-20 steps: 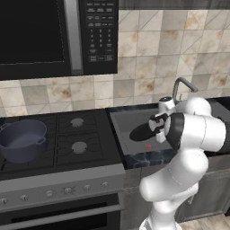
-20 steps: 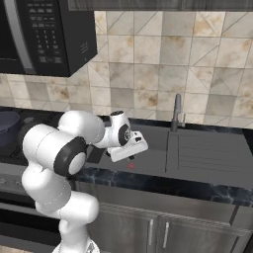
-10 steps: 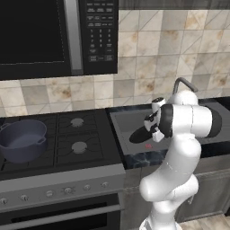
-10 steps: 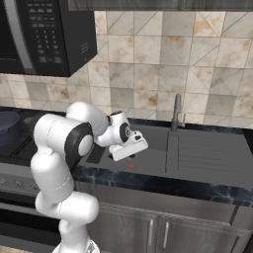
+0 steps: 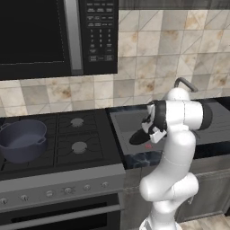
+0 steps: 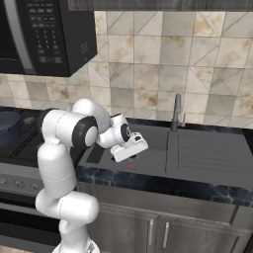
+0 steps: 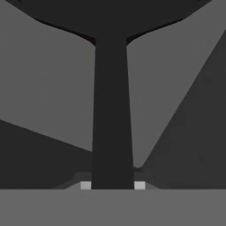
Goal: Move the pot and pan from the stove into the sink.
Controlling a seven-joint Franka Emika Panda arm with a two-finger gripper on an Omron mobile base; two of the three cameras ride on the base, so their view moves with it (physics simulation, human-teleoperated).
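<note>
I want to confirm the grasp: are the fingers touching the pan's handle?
Touching. In the hand view the pan's handle runs straight between the fingers, filling the space between them with no gap.

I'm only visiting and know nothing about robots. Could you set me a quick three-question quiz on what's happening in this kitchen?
1. True or false: the pot is in the sink.
2. What is the claw gripping? A) the pot's loop handle B) the long handle of the pan C) the faucet
3. Fill in: the pan is held over the ____.

Key: 1 false, the pot sits on the stove. 2 B. 3 sink.
</note>
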